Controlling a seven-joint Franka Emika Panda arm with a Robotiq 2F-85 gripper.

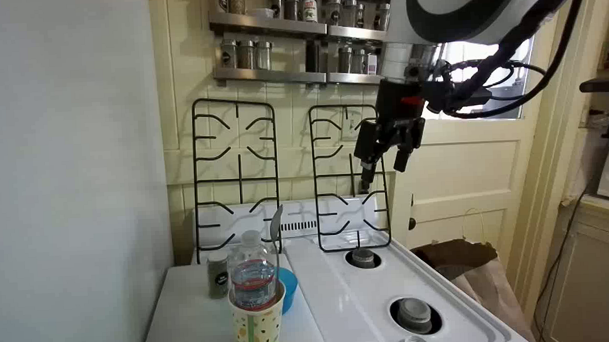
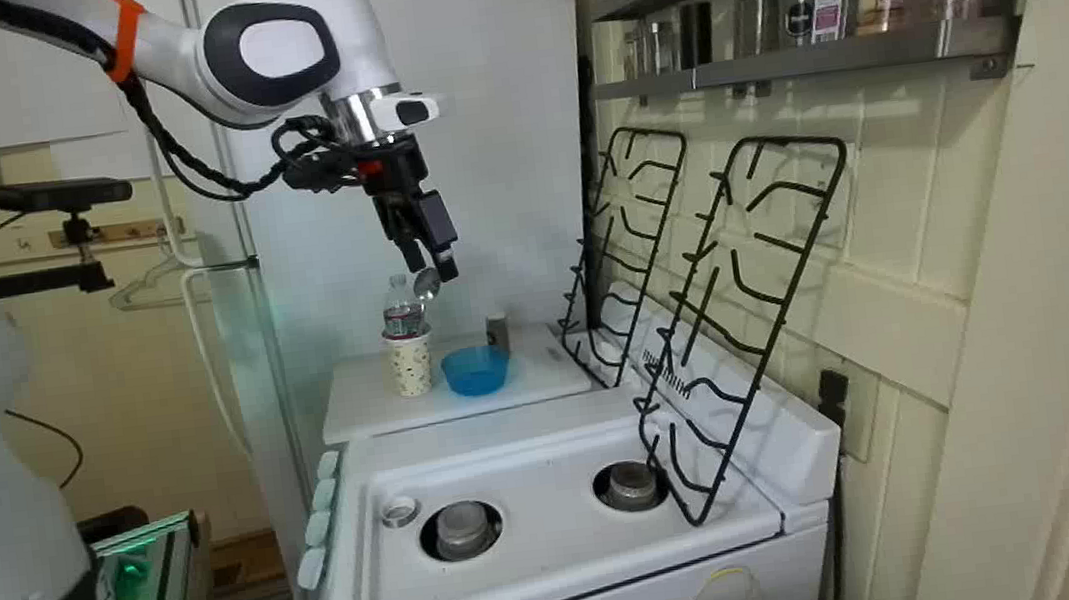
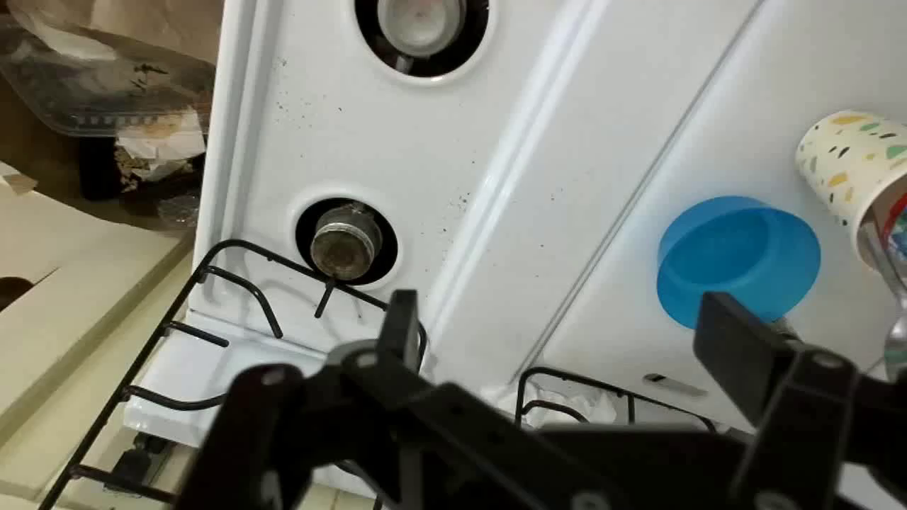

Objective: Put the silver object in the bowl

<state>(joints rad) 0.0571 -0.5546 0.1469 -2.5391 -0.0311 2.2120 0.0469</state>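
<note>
A silver spoon stands upright in the patterned paper cup, bowl end up. It also shows in an exterior view and at the right edge of the wrist view. The blue bowl sits on the white surface beside the cup; it is partly hidden behind the cup in an exterior view and fully inside the wrist view, apart from a finger overlapping its edge. My gripper is open and empty, high above the stove; it also shows in both exterior views.
A clear bottle stands in the cup with the spoon. A spice jar is behind the bowl. Two black grates lean against the wall. Burners and a small silver ring are on the stove.
</note>
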